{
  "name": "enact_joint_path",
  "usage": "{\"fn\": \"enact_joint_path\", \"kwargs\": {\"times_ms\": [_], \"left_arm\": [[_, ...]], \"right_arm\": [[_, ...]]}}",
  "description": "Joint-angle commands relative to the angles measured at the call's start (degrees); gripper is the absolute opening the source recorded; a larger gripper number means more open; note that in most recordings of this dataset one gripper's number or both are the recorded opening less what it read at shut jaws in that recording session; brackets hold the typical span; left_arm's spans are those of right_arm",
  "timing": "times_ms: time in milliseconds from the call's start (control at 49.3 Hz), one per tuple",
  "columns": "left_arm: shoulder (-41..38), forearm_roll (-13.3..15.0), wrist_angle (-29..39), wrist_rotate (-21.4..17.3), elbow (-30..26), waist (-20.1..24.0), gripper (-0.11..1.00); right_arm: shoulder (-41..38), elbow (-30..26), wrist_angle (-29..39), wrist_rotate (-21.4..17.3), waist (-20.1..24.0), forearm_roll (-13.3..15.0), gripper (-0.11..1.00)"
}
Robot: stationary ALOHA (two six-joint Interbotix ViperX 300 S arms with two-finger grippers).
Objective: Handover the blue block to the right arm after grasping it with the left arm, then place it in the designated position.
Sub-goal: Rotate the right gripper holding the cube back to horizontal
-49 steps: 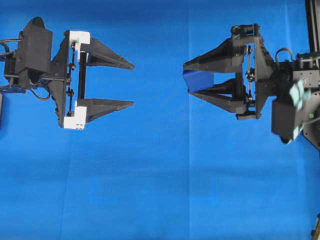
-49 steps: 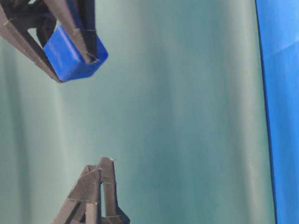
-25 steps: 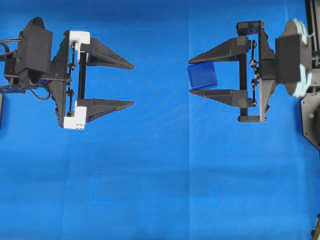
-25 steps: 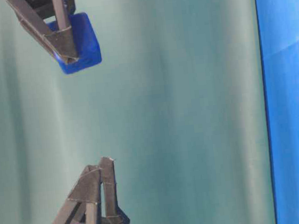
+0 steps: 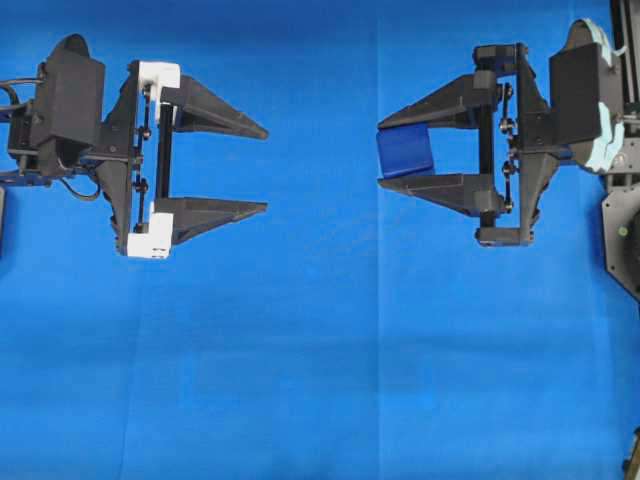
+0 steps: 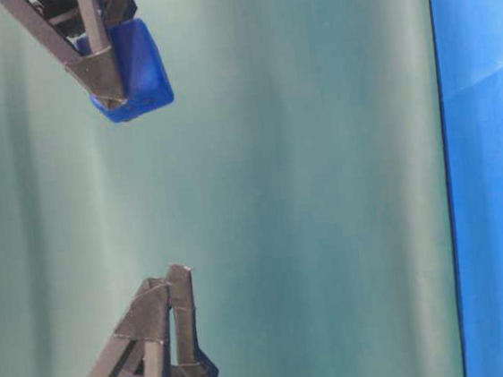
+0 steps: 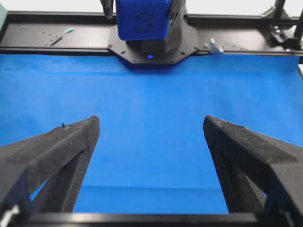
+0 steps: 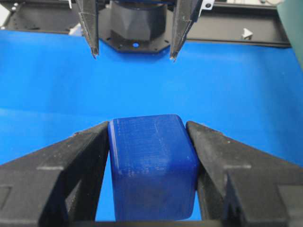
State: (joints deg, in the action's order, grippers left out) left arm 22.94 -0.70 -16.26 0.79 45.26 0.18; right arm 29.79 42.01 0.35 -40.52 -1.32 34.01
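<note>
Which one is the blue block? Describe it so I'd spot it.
Look over the blue cloth to the right gripper, the black one with pale teal trim. The blue block is the small, darker-blue cube with rounded edges pinched between its fingertips.

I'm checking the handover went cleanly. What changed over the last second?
The right gripper rolled at the wrist, turning the blue block from tilted to square between its fingers; its grip stayed shut on the block. The left gripper stayed open, empty and in place, apart from the block.
</note>
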Motion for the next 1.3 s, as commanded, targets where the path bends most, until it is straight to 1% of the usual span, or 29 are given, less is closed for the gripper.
{"fn": "enact_joint_path", "kwargs": {"times_ms": [0, 1155, 1277], "left_arm": [[0.5, -0.1, -0.6, -0.1, -1.0, 0.1, 0.93], [0.5, -0.1, -0.6, 0.0, -1.1, 0.1, 0.93], [0.5, -0.2, -0.6, 0.0, -1.0, 0.1, 0.93]], "right_arm": [[0.5, -0.6, -0.2, -0.1, 0.1, -0.2, 0.45], [0.6, -0.6, -0.2, -0.2, 0.2, -0.1, 0.43], [0.5, -0.6, 1.0, -0.3, 0.7, -0.2, 0.43]]}}
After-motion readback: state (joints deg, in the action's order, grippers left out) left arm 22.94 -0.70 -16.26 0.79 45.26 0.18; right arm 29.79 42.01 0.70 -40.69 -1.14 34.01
